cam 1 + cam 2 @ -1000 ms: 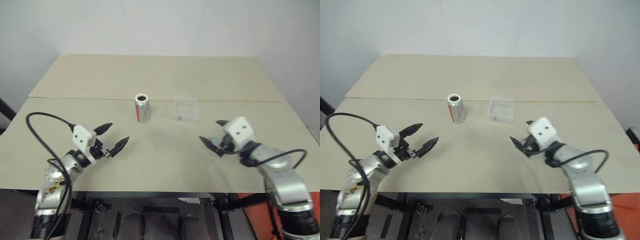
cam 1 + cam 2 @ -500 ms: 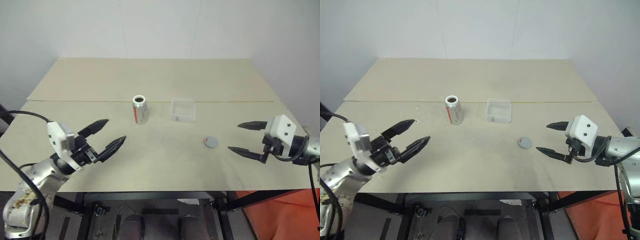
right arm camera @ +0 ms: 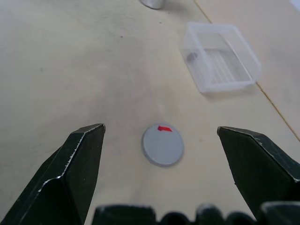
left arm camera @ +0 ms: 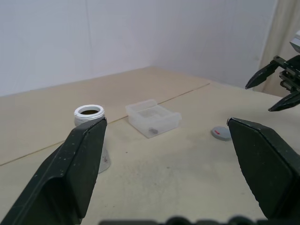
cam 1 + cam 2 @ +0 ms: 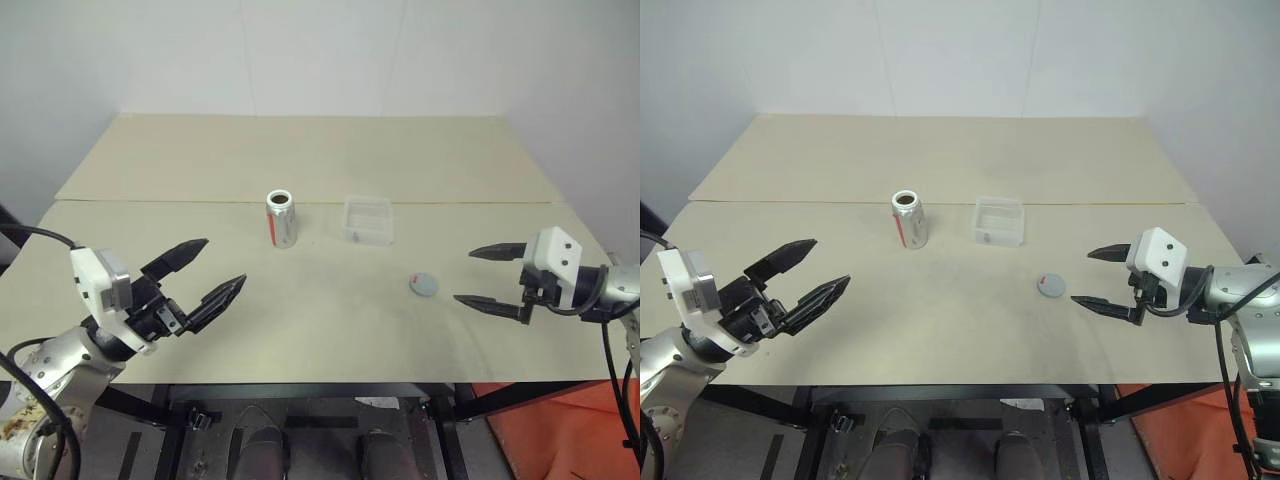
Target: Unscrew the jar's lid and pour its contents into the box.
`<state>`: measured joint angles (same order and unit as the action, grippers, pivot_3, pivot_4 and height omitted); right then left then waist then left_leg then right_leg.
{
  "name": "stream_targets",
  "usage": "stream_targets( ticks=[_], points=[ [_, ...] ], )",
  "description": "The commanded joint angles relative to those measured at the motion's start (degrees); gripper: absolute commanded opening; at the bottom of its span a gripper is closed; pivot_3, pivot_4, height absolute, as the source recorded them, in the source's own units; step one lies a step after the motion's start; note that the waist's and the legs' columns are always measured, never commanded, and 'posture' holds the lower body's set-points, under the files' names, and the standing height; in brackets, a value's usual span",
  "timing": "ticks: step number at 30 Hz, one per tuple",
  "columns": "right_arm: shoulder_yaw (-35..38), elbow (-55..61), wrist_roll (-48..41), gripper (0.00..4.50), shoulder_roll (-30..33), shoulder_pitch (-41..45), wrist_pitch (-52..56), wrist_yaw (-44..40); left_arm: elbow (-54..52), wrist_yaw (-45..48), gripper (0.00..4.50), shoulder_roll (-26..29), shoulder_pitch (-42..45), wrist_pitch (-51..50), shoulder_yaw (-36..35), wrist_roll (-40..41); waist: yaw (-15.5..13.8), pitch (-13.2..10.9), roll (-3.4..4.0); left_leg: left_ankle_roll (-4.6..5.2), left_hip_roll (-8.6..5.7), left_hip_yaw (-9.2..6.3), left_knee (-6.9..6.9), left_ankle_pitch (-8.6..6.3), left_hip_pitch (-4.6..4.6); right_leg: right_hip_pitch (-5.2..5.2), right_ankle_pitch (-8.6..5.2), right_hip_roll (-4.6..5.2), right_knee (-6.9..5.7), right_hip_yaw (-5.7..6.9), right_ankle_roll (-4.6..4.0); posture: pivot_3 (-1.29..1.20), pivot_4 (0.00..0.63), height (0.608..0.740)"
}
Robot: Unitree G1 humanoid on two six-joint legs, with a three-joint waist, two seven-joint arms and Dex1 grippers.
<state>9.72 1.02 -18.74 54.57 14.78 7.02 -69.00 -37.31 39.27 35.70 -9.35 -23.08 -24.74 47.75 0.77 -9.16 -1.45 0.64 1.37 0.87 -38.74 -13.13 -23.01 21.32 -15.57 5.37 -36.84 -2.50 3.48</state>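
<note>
Jar (image 5: 282, 217) upright, uncapped, mid-tabletop beside box (image 5: 369, 219); lid (image 5: 423, 285) flat toward right edge. Left hand (image 5: 198, 273) nearer jar, fingers apart, empty; right hand (image 5: 490, 277) likewise.

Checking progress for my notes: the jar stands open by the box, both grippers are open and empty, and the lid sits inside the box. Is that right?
Not quite. The lid lies flat on the table, apart from the box, as the right wrist view shows. The rest holds: the jar stands open beside the box, and the left gripper and right gripper are open and empty.
</note>
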Motion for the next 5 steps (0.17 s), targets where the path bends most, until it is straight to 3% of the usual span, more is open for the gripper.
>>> stream_targets(
  ticks=[1, 5],
  points=[
    [-0.1, -0.5, 0.1, 4.5, 0.1, 1.8, -1.8, -0.5, -2.7, -0.6, 4.48, 0.5, -0.2, 0.5, -0.5, 0.2, 0.0, 0.0, 0.01, 0.0, 0.01, 0.0, 0.0, 0.0, -0.03, 0.02, 0.0, -0.01, 0.0, 0.01, 0.0, 0.0, 0.15, 0.74],
    [-1.0, 0.5, 0.8, 4.5, -0.1, 1.7, -0.5, 0.7, -2.0, 0.0, 4.48, 1.1, 0.3, 0.5, -0.3, -0.2, 0.0, 0.0, 0.03, 0.0, 0.03, 0.0, 0.01, 0.0, -0.03, 0.02, 0.0, -0.01, 0.01, 0.01, -0.01, 0.0, 0.15, 0.74]
  ],
)
